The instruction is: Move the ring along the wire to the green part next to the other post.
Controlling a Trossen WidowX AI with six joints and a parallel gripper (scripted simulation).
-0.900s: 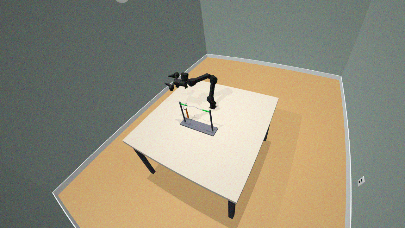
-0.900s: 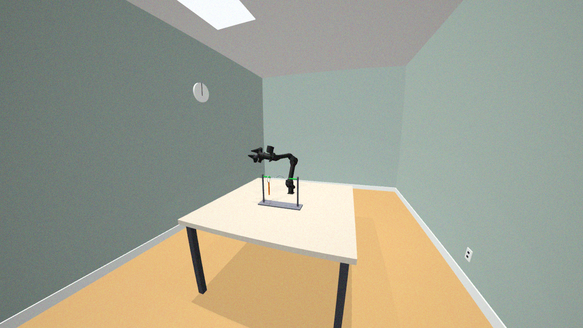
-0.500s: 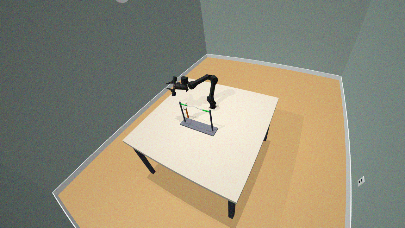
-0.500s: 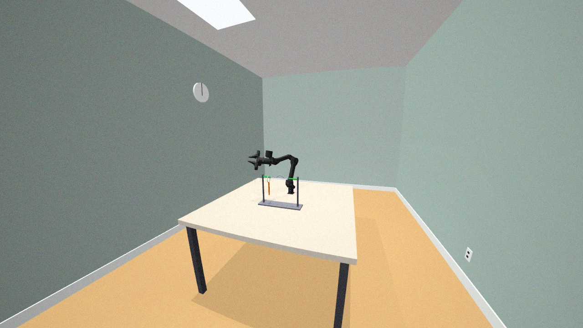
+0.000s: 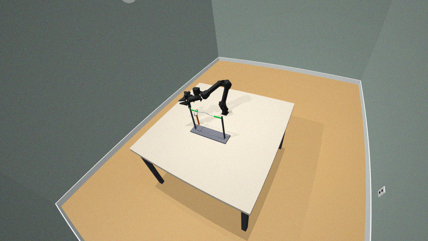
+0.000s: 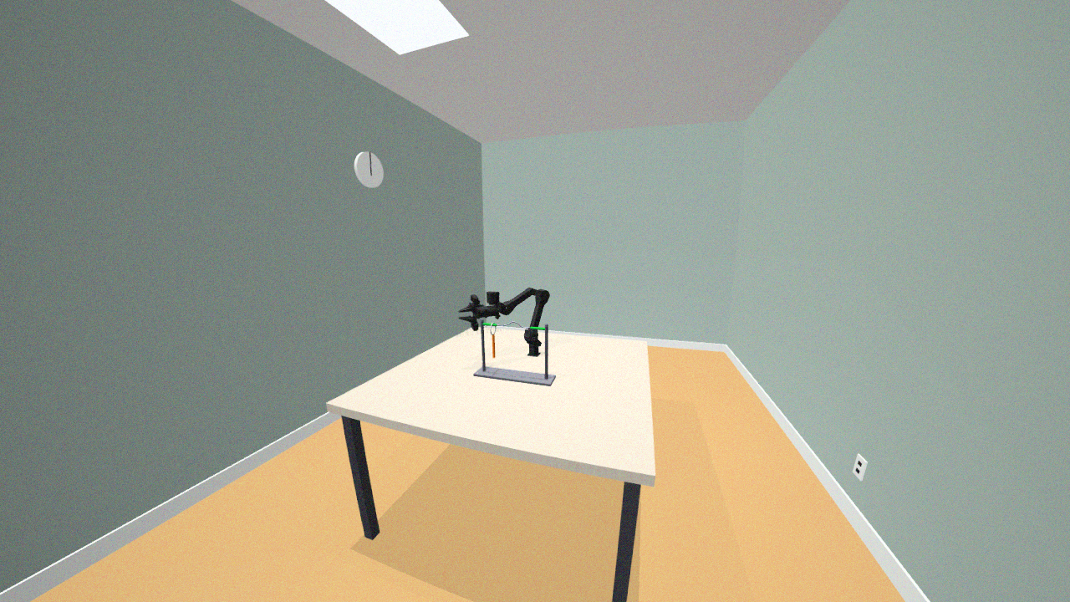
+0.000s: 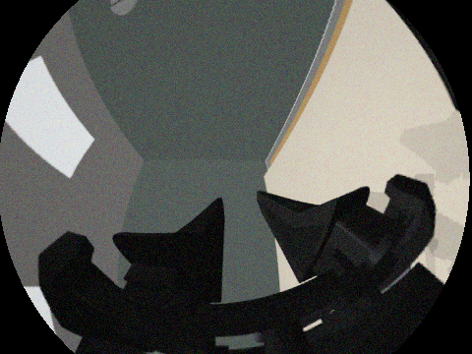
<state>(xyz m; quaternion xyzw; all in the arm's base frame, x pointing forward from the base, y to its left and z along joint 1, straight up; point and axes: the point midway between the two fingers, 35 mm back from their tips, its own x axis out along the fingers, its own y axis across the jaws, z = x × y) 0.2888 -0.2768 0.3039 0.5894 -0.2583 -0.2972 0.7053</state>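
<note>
Hanging from the green part of the wire [image 5: 193, 110] beside the left post [image 5: 192, 119], the ring [image 5: 196, 112] carries its orange handle [image 5: 197, 120] straight down, just below and beside the fingers [image 5: 184, 101]. Those fingers stand partly closed with a narrow gap and nothing between them, as the wrist view shows only wall and surface [image 7: 393, 105] past the tips. Further from them, the thin grey wire [image 5: 206, 113] runs to the other post [image 5: 223, 128].
</note>
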